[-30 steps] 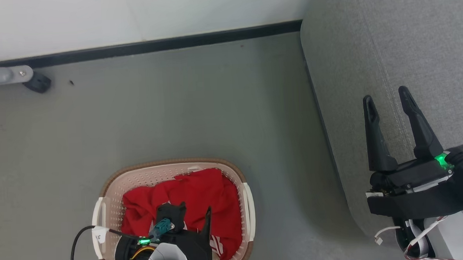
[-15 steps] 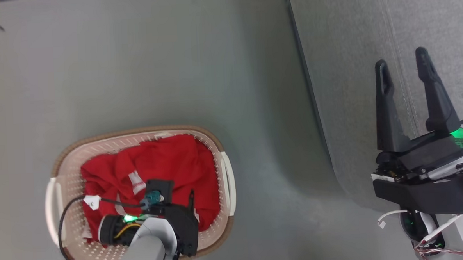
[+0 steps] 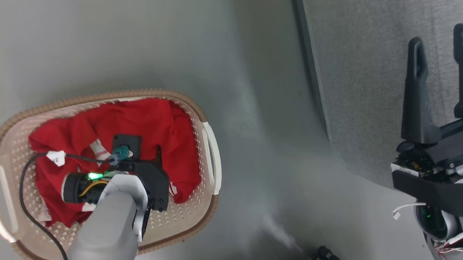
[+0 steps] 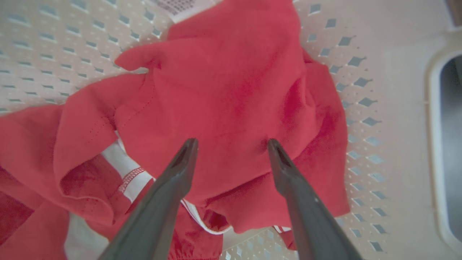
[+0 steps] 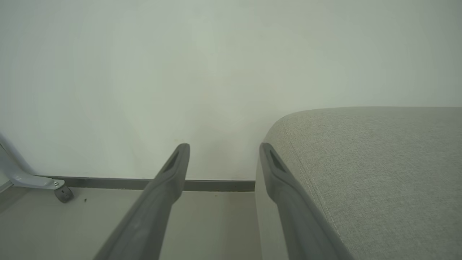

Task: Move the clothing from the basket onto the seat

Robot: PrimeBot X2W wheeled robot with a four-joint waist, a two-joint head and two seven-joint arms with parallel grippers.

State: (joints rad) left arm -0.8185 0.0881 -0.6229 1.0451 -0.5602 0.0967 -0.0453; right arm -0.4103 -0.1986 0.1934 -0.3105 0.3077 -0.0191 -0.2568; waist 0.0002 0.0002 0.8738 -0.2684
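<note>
Grey floor (image 3: pixel 134 40), pale wall (image 5: pixel 216 72) behind in the right wrist view.

- Basket (image 3: pixel 97 97) stands on the floor, off to the left of the seat (image 3: pixel 361 61), with a strip of bare floor between them.
- Clothing (image 3: pixel 137 118): a red heap, all of it inside the basket. White striped trim (image 4: pixel 126 173) shows among the folds. The visible part of the seat has nothing red on it.
- Left gripper (image 4: pixel 232 144): reaching down into the basket, fingers spread wide, tips at a raised fold of the red fabric. I cannot tell whether the tips touch it or sit just above. Nothing is pinched between them.
- Right gripper (image 3: pixel 439 35): over the seat's near edge, fingers apart, carrying nothing.

Progress, as I judge it: early. No garment is lifted or moved across. The step in hand looks like the reach for a first grab. What is left is to close on a fold, lift it clear of the rim, carry it over the floor gap and let it go on the seat. That would repeat if the heap holds more than one piece, and the pile does not show how many there are.
</note>
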